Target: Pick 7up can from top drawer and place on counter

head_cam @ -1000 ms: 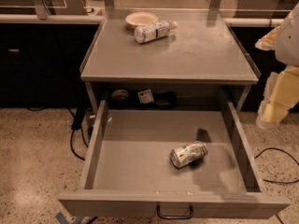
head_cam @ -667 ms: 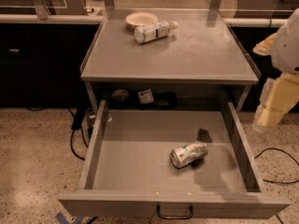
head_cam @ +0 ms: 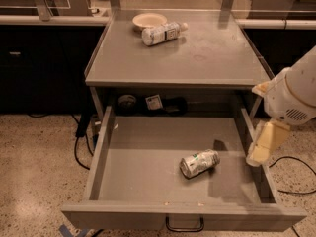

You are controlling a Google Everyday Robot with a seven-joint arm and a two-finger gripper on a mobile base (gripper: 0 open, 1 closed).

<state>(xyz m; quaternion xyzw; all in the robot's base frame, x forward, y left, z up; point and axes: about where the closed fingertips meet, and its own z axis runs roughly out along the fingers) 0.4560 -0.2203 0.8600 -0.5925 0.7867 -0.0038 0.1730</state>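
Observation:
The 7up can [head_cam: 199,163] lies on its side on the floor of the open top drawer [head_cam: 143,181], right of the middle, one shiny round end facing front left. The drawer is pulled fully out, with its dark curved handle [head_cam: 184,227] at the front. The counter [head_cam: 197,58] is the flat grey top above it. My gripper [head_cam: 260,152] hangs from the white arm [head_cam: 294,95] at the right, over the drawer's right wall. It is to the right of the can and apart from it, and holds nothing.
A clear plastic bottle [head_cam: 163,33] lies on its side at the back of the counter, next to a pale bowl [head_cam: 149,19]. Small dark items [head_cam: 154,102] sit in the recess behind the drawer. Black cables [head_cam: 81,142] trail on the speckled floor at left and right.
My arm and gripper have moved left and down, from beside the counter's right edge to the drawer's right wall. The can has not moved.

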